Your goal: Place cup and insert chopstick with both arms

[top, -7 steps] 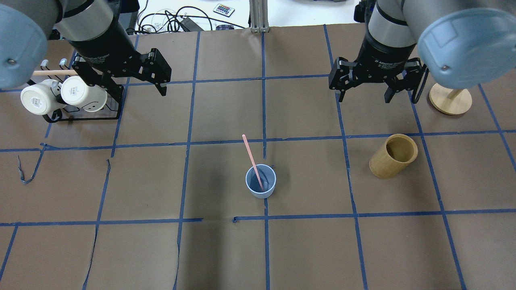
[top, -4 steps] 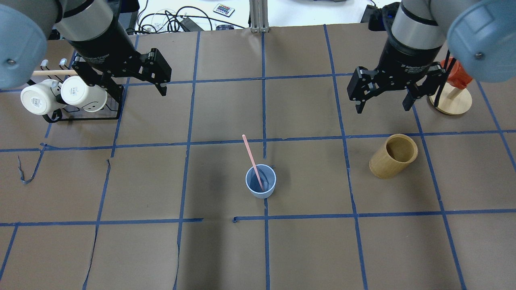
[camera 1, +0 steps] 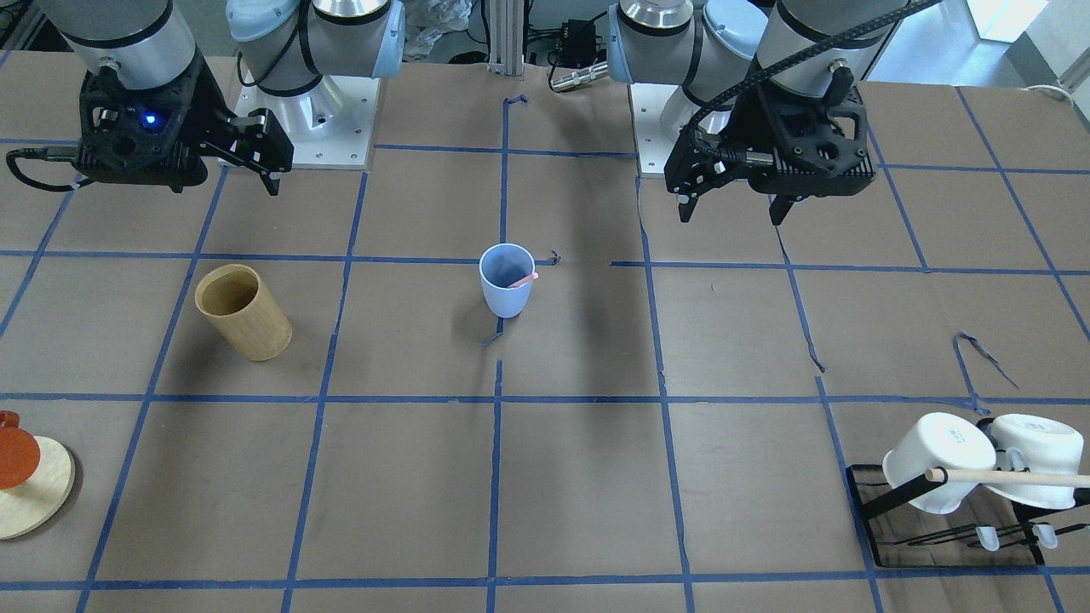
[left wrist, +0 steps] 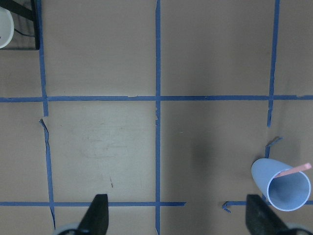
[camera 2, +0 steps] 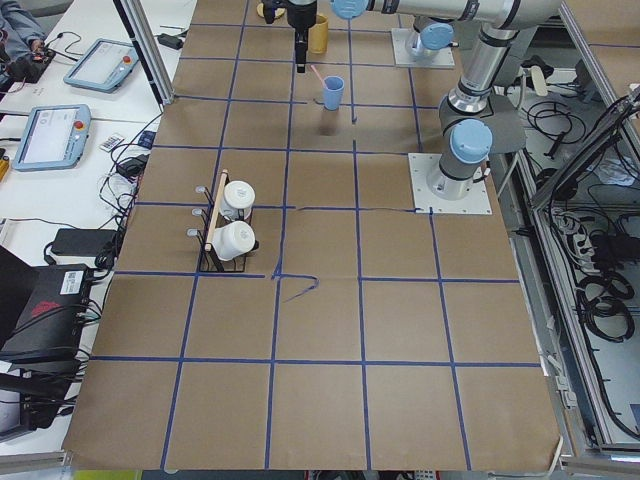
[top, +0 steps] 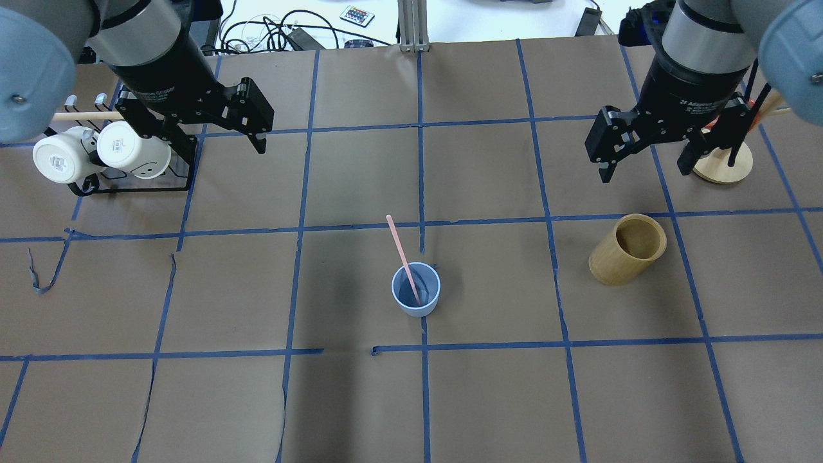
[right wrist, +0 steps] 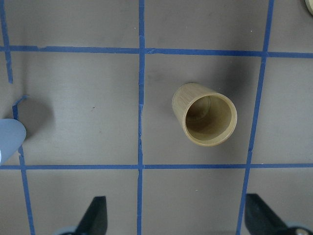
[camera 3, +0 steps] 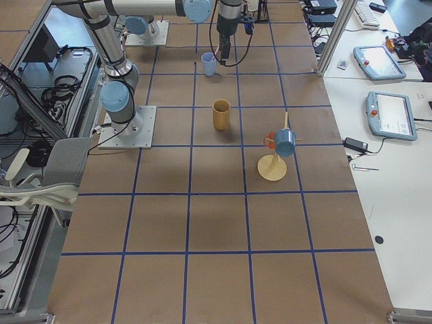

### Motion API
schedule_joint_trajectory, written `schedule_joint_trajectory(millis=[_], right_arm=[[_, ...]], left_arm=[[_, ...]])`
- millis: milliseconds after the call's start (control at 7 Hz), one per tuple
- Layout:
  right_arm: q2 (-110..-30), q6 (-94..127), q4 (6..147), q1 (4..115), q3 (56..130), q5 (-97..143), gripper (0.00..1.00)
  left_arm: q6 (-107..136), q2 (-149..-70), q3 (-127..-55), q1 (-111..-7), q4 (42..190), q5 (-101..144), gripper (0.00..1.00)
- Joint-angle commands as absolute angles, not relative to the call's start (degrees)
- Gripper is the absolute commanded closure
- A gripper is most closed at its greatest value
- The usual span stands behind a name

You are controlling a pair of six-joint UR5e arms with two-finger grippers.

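Note:
The light blue cup (top: 416,289) stands upright near the table's middle; it also shows in the front view (camera 1: 506,281) and the left wrist view (left wrist: 282,183). The pale pink chopstick (top: 402,254) stands in the cup, leaning on its rim and sticking out above it. My left gripper (top: 218,145) is open and empty, high over the back left, well apart from the cup. My right gripper (top: 645,173) is open and empty, high over the back right, above the tan bamboo cylinder (right wrist: 204,114).
The bamboo cylinder (top: 627,249) stands right of the cup. A black rack (top: 138,183) with two white mugs and a wooden dowel is at the back left. A round wooden stand (top: 723,164) with a red mug is at the back right.
My right arm has moved to the right, away from the table's middle, with its gripper still open. The left arm, the cup and the chopstick have not moved.

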State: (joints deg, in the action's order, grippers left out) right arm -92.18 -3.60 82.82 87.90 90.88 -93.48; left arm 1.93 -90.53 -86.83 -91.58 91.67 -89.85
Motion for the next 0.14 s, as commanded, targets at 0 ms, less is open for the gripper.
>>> schedule_joint_trajectory(millis=[0], right_arm=[[-92.29, -3.6, 82.7, 88.15, 90.7, -93.34, 0.0]], left_arm=[[1.93, -90.53, -86.84, -91.58, 91.67, -89.83, 0.0]])
